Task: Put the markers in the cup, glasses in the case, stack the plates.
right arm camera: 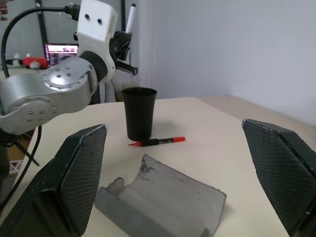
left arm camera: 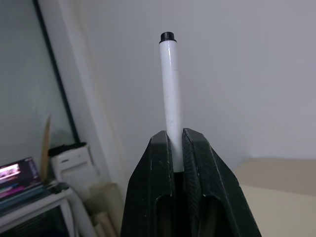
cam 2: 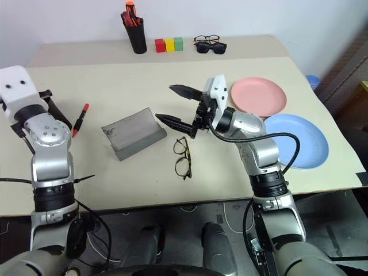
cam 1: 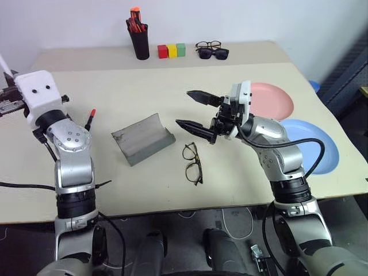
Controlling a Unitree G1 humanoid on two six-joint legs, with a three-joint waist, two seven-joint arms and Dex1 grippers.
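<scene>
Between your left gripper's (left arm camera: 177,148) clamped fingers stands the white marker (left arm camera: 170,94), cap end out. Below that gripper, in the right wrist view, sits the cup (right arm camera: 139,112), the red-capped marker (right arm camera: 158,141) lying beside its base. Your right gripper (cam 1: 195,112) hangs wide open and empty, the open case (cam 1: 144,138) beside its fingertips, the glasses (cam 1: 193,163) just under them, both plates (cam 1: 270,98) behind its wrist.

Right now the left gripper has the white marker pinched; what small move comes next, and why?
Probably carry the left gripper over the mouth of the black cup and lower the white marker in. The marker is clamped and held high above the cup, which stands upright by the red-capped marker.
</scene>
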